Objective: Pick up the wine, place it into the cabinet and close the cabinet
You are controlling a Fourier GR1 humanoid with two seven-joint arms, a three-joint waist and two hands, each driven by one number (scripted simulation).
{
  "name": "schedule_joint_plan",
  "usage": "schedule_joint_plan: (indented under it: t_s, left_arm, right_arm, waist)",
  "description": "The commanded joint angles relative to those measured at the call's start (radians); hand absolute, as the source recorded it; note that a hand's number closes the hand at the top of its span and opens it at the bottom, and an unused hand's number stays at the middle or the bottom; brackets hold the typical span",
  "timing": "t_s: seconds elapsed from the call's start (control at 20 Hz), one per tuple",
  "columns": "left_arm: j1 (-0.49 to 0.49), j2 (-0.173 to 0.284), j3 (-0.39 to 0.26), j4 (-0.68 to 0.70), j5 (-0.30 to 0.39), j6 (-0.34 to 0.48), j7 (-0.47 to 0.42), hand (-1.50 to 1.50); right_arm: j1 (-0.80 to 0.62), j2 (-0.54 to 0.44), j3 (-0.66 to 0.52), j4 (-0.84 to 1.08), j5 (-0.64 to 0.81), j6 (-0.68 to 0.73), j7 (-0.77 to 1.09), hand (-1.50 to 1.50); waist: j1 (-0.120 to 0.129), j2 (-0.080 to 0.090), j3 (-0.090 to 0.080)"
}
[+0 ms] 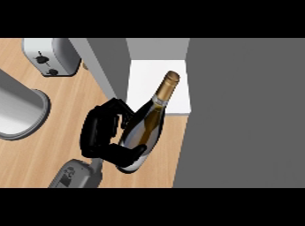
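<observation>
So we're in the carry-and-place part of the job: the wine bottle [146,126] is off the table [37,150] and heading for the cabinet [156,88], whose white inside shows at the upper middle of the frame. The bottle sits mid-frame, tilted, with its gold-foil neck pointing up-right over the white shelf floor and its dark base hanging lower down over the wood.

The hand [102,132] doing the work comes in from the bottom edge on a grey forearm — I can't honestly tell whether it's the left or the right, since only one shows. Its black fingers are curled round the bottle's lower body from the left side, so it's clamped on the wine, not open.

Next move, as I read it: push the bottle further in past the open cabinet door [105,66], stand it upright on the shelf, let go, then swing that door shut. The tricky bit looks like the tilt — the base needs to come level before release.

A toaster [50,56] sits upper left, and a big grey cylinder [14,108] at far left.
</observation>
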Motion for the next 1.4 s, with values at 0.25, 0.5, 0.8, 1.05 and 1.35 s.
schedule_joint_plan:
  t_s: [0.25,0.5,0.8,1.05,1.35]
  left_arm:
    - [-0.178,-0.081,-0.033,-0.203,-0.1,0.223,0.379,1.5]
    - [-0.296,-0.088,0.02,-0.076,-0.083,0.241,0.414,1.5]
    - [-0.426,-0.088,0.045,0.091,-0.05,0.316,0.355,1.5]
    - [-0.46,-0.082,0.045,0.161,-0.143,0.3,0.345,1.5]
    - [-0.514,-0.088,0.052,0.283,-0.147,0.298,0.262,1.5]
  right_arm:
    - [0.056,-0.008,-0.056,-0.093,-0.117,0.017,0.045,-1.5]
    - [0.023,-0.018,-0.052,-0.104,-0.122,0.018,0.074,-1.5]
    - [0.005,-0.034,-0.088,-0.13,-0.166,0.022,0.123,-1.5]
    - [0.049,0.005,-0.041,-0.084,-0.106,0.032,0.028,-1.5]
    - [0.07,0.012,-0.052,-0.05,-0.119,0.054,-0.014,-1.5]
  waist:
    - [-0.002,0.0,0.001]
    - [-0.009,0.003,-0.001]
    - [-0.021,0.003,-0.001]
    - [-0.01,0.004,0.0]
    - [-0.01,0.006,0.0]
